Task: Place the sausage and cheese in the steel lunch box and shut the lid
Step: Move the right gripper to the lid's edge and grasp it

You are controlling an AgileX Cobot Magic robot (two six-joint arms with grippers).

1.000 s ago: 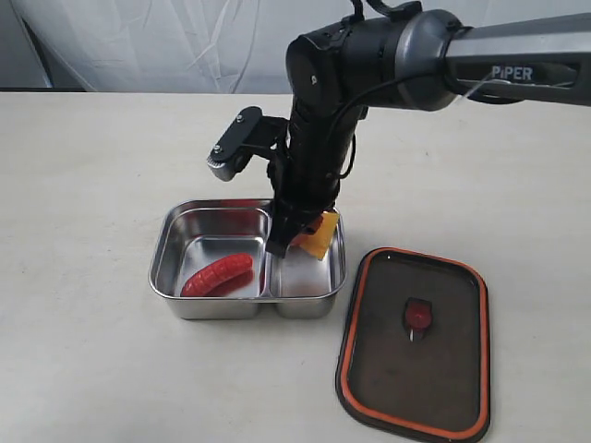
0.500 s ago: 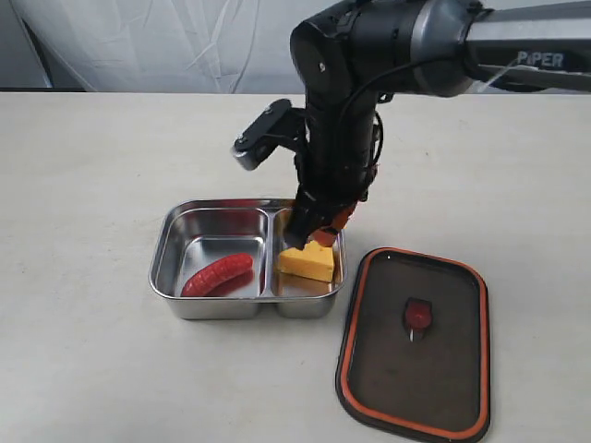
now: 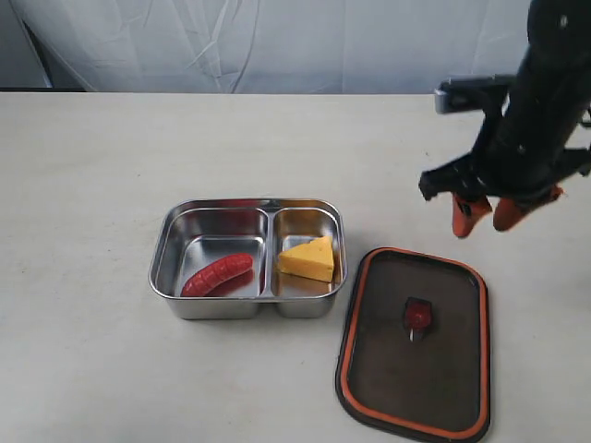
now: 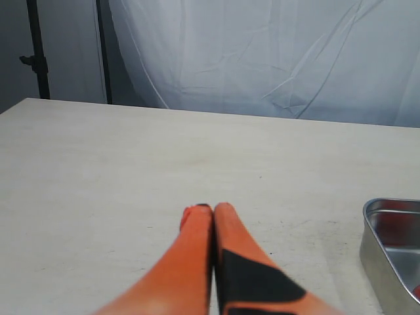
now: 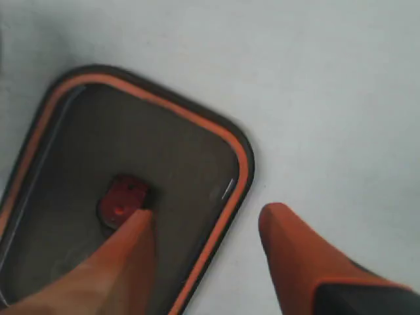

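Inside the steel lunch box [image 3: 164,249], the sausage [image 3: 216,273] lies in the larger compartment, the cheese [image 3: 308,259] in the smaller. The lid [image 3: 443,369] rests alongside. The right gripper [image 3: 481,227] hangs spread, empty; the left gripper [image 4: 211,210] is pressed together.

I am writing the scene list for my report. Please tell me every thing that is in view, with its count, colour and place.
table: one, pale beige, under everything.
backdrop cloth: one, white, behind the table.
steel lunch box: one, shiny silver, open, on the table.
sausage: one, red, in the box's left compartment as the exterior view shows it.
cheese: one, yellow-orange, in the right compartment.
lid: one, dark with orange rim, flat on the table, right of the box.
valve tab: one, red-orange, at the lid's centre.
right gripper: one, orange fingers, open, empty, above the lid's far edge.
left gripper: one, orange fingers, shut, empty, over bare table, apart from the box.
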